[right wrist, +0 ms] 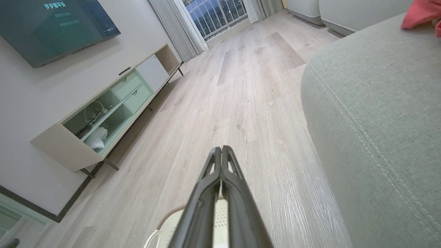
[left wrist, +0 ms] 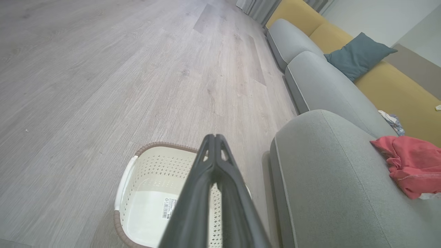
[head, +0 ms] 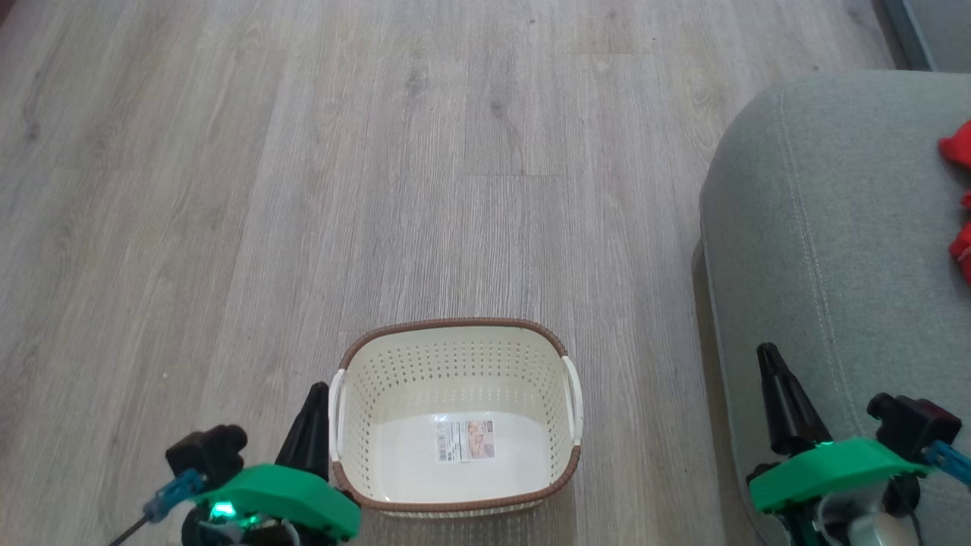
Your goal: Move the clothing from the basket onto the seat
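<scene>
Both closed on nothing: left hand [head: 316, 394], right hand [head: 768, 355]. The basket [head: 455, 324] on the floor holds just its label [head: 465, 440]. The red clothing [head: 957, 148] lies on the seat [head: 819, 227]. Task looks done.

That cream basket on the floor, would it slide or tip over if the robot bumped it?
Probably slide: the basket holds nothing but a label, so it looks light, and the wood floor looks smooth. Tipping seems unlikely, since it sits low and wide. Its perforated plastic walls should stay stiff when lifted by a handle.
</scene>
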`<state>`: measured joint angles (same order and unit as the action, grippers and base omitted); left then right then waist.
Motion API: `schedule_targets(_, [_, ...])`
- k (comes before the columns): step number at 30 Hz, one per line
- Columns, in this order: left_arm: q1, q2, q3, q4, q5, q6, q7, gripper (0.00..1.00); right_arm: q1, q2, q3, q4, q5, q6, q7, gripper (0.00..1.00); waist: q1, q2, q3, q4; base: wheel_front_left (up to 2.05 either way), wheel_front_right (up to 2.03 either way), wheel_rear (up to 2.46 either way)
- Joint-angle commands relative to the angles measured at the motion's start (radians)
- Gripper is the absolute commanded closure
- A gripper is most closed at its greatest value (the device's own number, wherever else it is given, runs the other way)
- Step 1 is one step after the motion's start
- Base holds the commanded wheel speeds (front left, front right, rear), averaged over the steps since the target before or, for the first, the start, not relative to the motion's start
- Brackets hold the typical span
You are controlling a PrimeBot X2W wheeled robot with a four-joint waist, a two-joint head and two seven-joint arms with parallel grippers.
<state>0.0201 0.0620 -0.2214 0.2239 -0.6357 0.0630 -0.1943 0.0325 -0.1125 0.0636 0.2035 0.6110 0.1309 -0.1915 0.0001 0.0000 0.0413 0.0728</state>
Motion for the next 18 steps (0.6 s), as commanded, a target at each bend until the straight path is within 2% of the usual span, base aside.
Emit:
schedule_targets(1, [-0.052, 0.009, 0.025, -0.026, -0.029, -0.013, 0.006, 1.00, -0.043, -0.001, -0.009, -0.026, 0.031, 0.000, 0.007, 1.00, 0.0000, 0.0000, -0.001, -0.001, 0.00, 0.00, 0.00])
schedule_targets(18, [-0.063, 0.014, 0.065, -0.020, -0.197, -0.043, 0.047, 1.00, -0.058, 0.003, -0.029, -0.016, 0.200, 0.000, 0.050, 1.00, -0.0001, 0.0000, -0.007, -0.013, 0.00, 0.00, 0.00])
